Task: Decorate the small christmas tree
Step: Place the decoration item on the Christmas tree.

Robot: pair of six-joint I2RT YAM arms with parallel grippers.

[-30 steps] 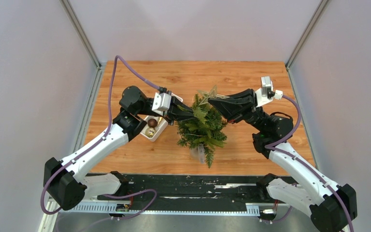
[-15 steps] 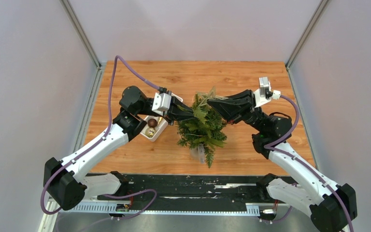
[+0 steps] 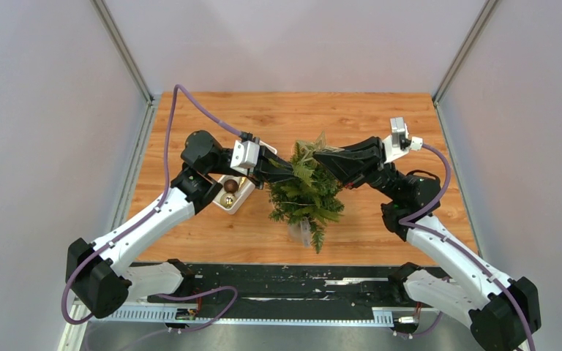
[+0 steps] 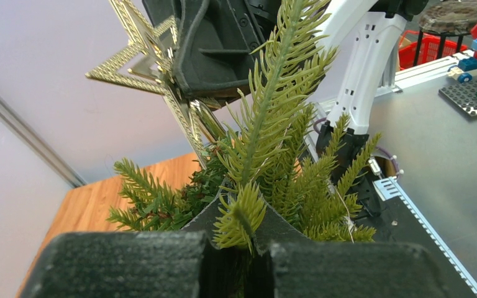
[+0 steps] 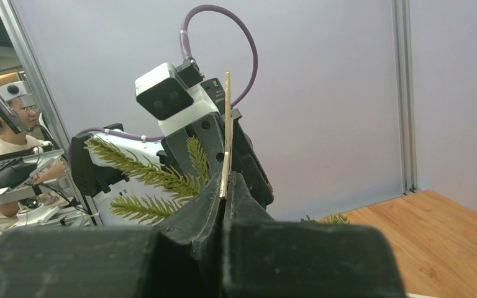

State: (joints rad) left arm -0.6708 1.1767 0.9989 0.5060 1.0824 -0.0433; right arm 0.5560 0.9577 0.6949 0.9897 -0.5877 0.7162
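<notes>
The small christmas tree (image 3: 306,194) stands mid-table on its clear base (image 3: 300,232), leaning a little. My left gripper (image 3: 290,170) comes in from the left and is shut on an upper branch (image 4: 242,217), which pokes out between the pads. My right gripper (image 3: 322,156) reaches from the right and is shut on a flat gold star (image 3: 313,144), held right at the treetop. In the left wrist view the star (image 4: 152,59) hangs beside the top sprig (image 4: 273,81). The right wrist view shows the star (image 5: 226,130) edge-on, rising from the shut right gripper (image 5: 225,186).
A white tray (image 3: 243,196) lies left of the tree under the left wrist. It holds a brown ball (image 3: 230,186) and a gold ball (image 3: 227,199). Grey walls stand on three sides of the wooden table (image 3: 278,117).
The right gripper has barely moved, still holding the star at the treetop. The left gripper and tree have stayed put.
</notes>
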